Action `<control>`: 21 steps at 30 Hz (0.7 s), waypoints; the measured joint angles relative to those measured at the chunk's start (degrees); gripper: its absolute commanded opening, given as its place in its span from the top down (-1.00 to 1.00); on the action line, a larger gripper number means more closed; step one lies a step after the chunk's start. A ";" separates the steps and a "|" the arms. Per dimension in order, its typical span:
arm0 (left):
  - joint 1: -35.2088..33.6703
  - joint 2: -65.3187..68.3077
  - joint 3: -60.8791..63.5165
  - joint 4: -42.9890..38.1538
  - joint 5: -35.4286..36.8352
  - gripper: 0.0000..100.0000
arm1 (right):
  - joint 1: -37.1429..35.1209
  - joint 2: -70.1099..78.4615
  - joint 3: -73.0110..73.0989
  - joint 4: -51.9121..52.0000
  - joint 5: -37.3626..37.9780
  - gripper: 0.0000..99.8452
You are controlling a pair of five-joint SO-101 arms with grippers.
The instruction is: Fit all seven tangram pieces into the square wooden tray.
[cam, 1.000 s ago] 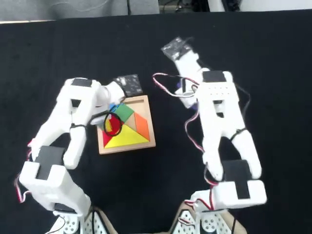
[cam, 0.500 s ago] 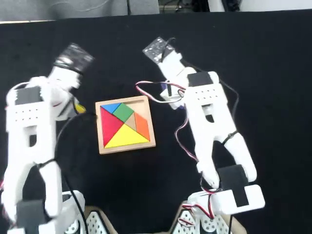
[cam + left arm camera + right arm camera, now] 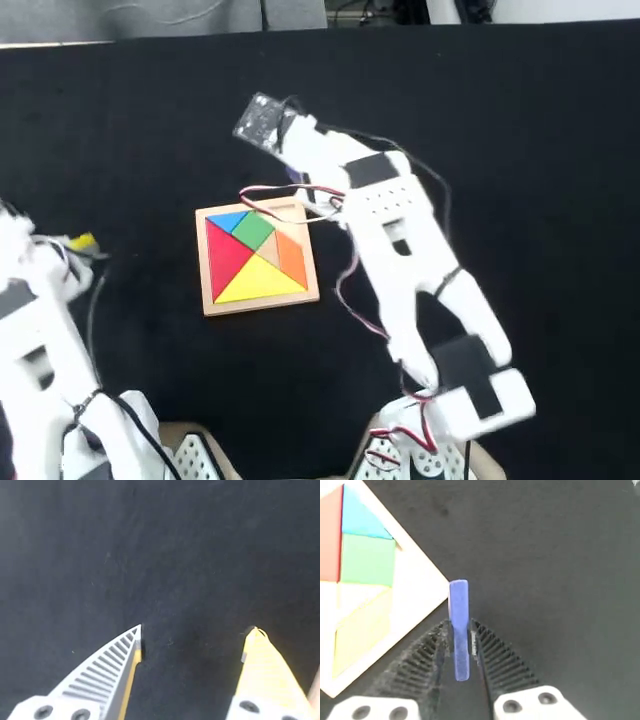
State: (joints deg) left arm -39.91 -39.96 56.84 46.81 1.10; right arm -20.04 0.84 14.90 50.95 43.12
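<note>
The square wooden tray lies at centre left of the black table and holds red, yellow, green, light blue and orange pieces, with bare wood showing between them. My right gripper is shut on a dark blue piece, held edge-on just outside the tray's rim. In the high view it hangs over the tray's far right corner. My left gripper is open over bare black cloth, at the table's far left.
Black cloth covers the whole table. The right arm's white links and loose cables run along the tray's right side. Both arm bases stand at the near edge. Grey items lie beyond the far edge.
My left arm has swung off the tray, out to the table's far left edge. My right arm has moved left with the blue piece, up to the tray's far right corner.
</note>
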 measured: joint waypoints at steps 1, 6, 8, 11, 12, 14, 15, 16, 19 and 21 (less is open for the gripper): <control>-0.09 -0.44 3.43 -2.73 0.44 0.36 | -0.62 1.93 0.00 -0.53 0.62 0.98; -0.09 -0.79 11.60 -9.93 0.97 0.36 | -1.76 7.74 -0.18 -1.05 1.41 0.98; -0.09 -0.79 12.13 -10.73 0.97 0.36 | -1.67 7.82 -0.35 -1.05 1.41 0.98; 1.49 -0.97 13.54 -10.90 -0.26 0.36 | -2.20 8.26 -0.62 -1.05 1.23 0.98; 2.46 -0.97 13.98 -10.90 -1.23 0.36 | -2.11 8.35 -0.62 -1.05 1.23 0.98; 4.22 -0.97 14.24 -10.90 -2.64 0.36 | -1.93 8.35 -0.62 -1.05 1.23 0.98; 4.75 -0.97 14.24 -10.90 -3.08 0.36 | -2.02 8.35 -0.62 -1.05 1.23 0.98; 4.92 -0.97 14.51 -10.90 -3.34 0.36 | -2.29 8.35 -0.62 -1.05 1.23 0.98; 5.01 -0.97 14.59 -10.90 -3.78 0.36 | -2.90 8.35 -0.62 -2.20 1.23 0.98; 5.01 -0.97 14.59 -10.90 -3.78 0.36 | -2.90 8.70 -0.62 -2.90 1.23 0.98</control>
State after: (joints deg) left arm -34.90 -40.92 71.43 35.91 -2.68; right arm -22.95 9.54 14.29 48.04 44.35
